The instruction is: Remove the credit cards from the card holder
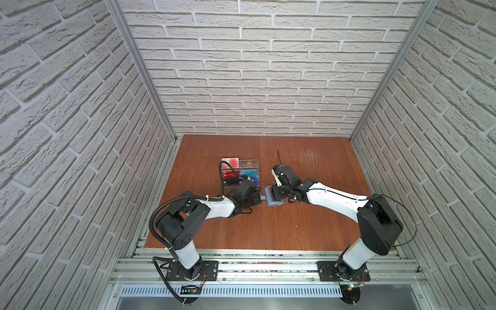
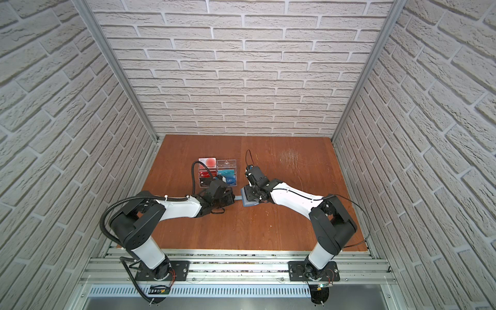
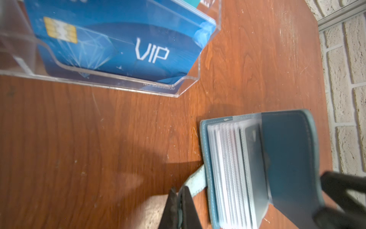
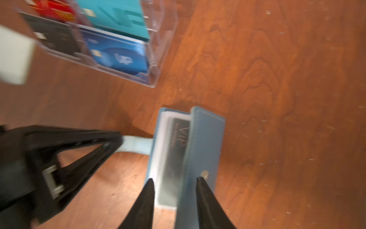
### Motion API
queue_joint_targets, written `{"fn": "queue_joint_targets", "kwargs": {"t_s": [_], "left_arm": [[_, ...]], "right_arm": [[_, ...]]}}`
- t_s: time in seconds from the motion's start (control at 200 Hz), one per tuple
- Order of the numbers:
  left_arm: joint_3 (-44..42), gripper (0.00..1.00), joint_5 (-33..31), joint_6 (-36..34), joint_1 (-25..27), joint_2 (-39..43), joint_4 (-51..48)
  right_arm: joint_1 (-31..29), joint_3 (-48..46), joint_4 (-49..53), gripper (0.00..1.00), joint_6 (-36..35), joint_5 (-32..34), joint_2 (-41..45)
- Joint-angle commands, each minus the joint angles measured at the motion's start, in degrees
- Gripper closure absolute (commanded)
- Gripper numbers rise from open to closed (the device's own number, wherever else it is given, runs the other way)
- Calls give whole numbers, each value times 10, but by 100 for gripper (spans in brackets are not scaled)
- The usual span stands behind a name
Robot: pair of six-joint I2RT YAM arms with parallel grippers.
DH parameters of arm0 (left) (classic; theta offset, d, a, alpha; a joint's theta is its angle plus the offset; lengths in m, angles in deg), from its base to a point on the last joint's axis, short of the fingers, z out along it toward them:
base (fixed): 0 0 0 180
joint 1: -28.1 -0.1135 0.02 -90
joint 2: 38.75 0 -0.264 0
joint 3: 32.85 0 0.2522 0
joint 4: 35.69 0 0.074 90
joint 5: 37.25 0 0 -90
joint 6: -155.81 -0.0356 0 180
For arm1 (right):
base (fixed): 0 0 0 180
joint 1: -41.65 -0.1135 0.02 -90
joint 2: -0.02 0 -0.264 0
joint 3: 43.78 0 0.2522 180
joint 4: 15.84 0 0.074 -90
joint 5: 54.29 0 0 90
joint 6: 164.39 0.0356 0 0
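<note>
Black fingertips point(image 4: 147, 198) of the R gripper point(image 4: 175, 184) stand part-open, one either side of the cover's free edge on the card holder point(image 4: 205, 138), nothing pinched yet as far as I can tell. Card holder lies mid-table btw the two arms, cover half lifted like a book, clear sleeves point(image 3: 227, 168) fanned inside; a dark credit card point(image 4: 178, 144) marked VIP sits in the top sleeve. L gripper point(image 3: 179, 193) is clamped on the strap tab point(image 4: 136, 145), pinning the holder. Step in hand, prob.: get that card out. To do it well: L's hold must be firm so the holder can't slide; fold the cover right back first; then pinch card only, not sleeve + card, & pull toward the sleeve's open side, which I can't make out. Risk: whole holder lifts. Just beyond, the clear rack point(image 1: 253, 162) w/ other cards stands on the table point(image 1: 295, 230); steer clear.
</note>
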Motion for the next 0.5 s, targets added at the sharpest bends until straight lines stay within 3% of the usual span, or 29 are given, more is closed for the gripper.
{"fn": "queue_joint_targets", "kwargs": {"t_s": [0.0,0.15,0.335,0.495], "left_arm": [[-8,100,-7,0,-6,10,23],[-16,100,-7,1,-7,13,28],[-17,100,-6,-4,-11,21,21],[0,99,4,-10,-19,37,-2]], "right_arm": [[-2,20,49,68,12,84,-19],[7,18,61,76,14,125,-13],[30,8,60,94,10,105,-2],[41,0,49,94,10,60,3]]}}
